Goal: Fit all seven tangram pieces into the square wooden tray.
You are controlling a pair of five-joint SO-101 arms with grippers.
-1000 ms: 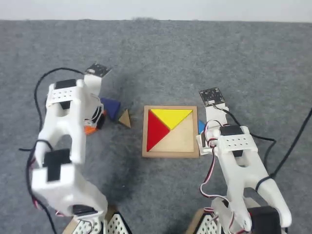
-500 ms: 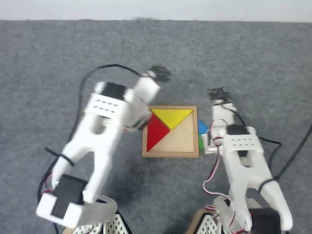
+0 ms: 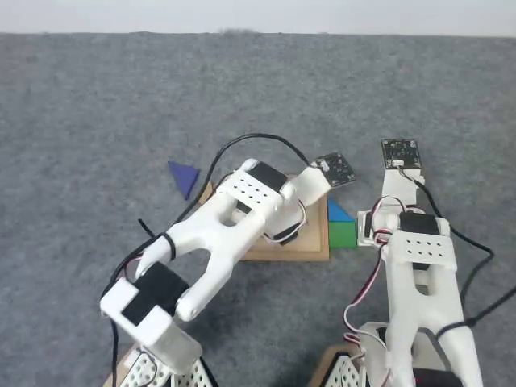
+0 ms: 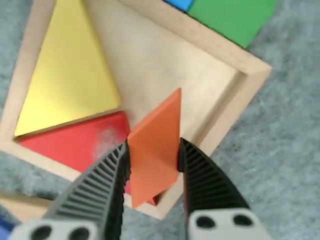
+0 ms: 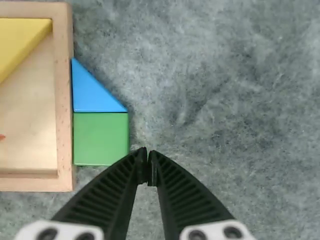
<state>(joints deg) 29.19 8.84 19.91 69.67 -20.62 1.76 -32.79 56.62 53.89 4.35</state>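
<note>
Left pincer (image 4: 152, 147), pinching a flat orange tangram piece (image 4: 155, 165), just swung across over the square wooden tray (image 4: 225, 52). Third piece looks ready to drop in.

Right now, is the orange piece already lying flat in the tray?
No, the left gripper holds the orange piece level over the tray.

Square (image 5: 100, 138) & sm. triangle (image 5: 92, 92) sit outside tray (image 5: 64, 75), against its right wall (touching each other).
</note>
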